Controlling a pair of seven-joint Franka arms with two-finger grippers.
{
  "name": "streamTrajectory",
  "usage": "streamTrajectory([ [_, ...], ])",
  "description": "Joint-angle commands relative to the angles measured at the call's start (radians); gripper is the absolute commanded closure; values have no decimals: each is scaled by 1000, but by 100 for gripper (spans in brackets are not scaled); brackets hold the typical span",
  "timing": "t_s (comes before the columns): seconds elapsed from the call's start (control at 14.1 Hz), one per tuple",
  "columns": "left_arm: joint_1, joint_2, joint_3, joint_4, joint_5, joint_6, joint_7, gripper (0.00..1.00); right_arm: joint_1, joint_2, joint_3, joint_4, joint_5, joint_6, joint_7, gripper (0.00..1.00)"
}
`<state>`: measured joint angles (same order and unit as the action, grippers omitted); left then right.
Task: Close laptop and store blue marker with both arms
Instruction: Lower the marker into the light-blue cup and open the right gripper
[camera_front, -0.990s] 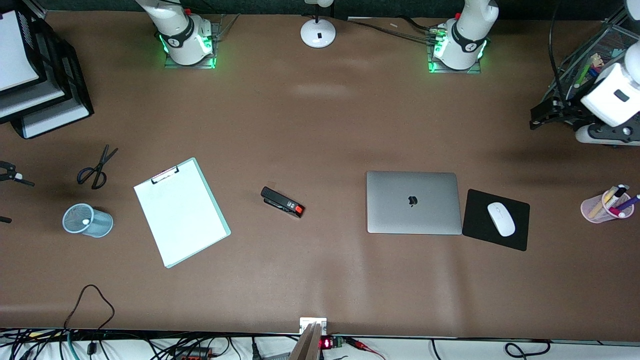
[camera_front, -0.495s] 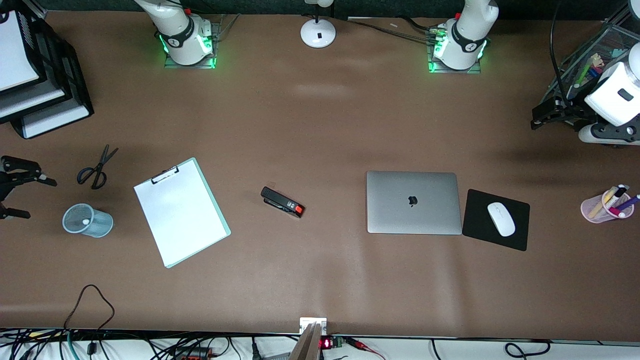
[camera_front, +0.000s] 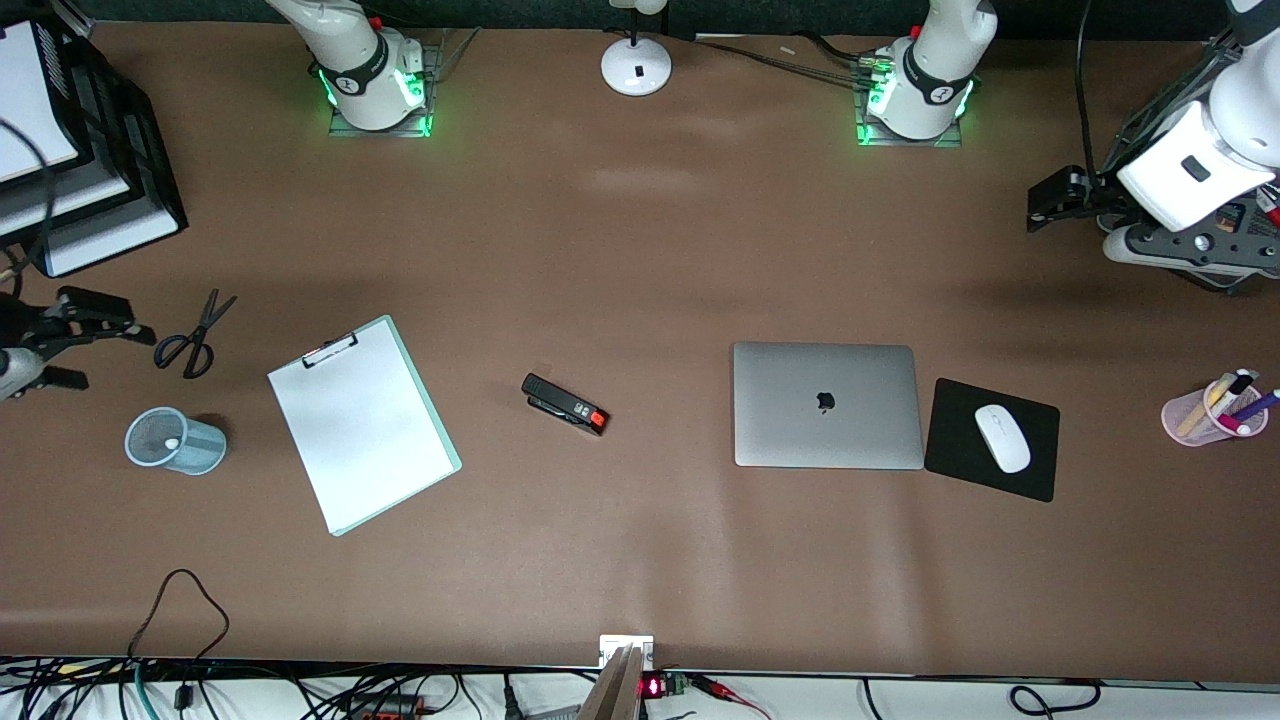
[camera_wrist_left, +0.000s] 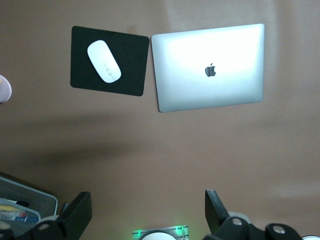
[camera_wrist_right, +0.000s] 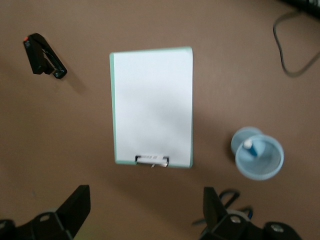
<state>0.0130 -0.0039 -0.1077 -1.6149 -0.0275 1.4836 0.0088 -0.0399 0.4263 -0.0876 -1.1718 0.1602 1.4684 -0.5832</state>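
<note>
the slim silver-grey laptop (camera_front: 827, 405) lies closed, lid down, right of centre in the front view, touching the black mouse pad (camera_front: 992, 440). the bright-blue marker with a white end (camera_wrist_right: 251, 146) stands inside the pale-blue mesh cup (camera_front: 175, 441) at lower left. the left gripper (camera_front: 1050, 200) hangs at upper right, fingers spread. the right gripper (camera_front: 85, 335) hangs at the left edge beside the black scissors (camera_front: 192, 335), fingers spread.
</note>
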Motion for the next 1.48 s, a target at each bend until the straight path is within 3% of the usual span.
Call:
streamTrajectory([
  [0.0,7,18,3,72,-25,29,14,0,21,-67,0,-78,-60,-33,126,0],
  [0.35,76,27,17,81,-22,41,16,0,61,-125,0,-146,-116,-23,300,0],
  [0.71,99,41,16,70,-6,41,60,0,61,-282,-1,-464,-128,218,341,0],
  [1.13,85,64,-12,78,-11,41,59,0,61,-319,-3,-474,-142,231,342,0],
  [1.41,87,61,-32,79,-9,32,62,0,66,-333,0,-485,-142,225,446,0],
])
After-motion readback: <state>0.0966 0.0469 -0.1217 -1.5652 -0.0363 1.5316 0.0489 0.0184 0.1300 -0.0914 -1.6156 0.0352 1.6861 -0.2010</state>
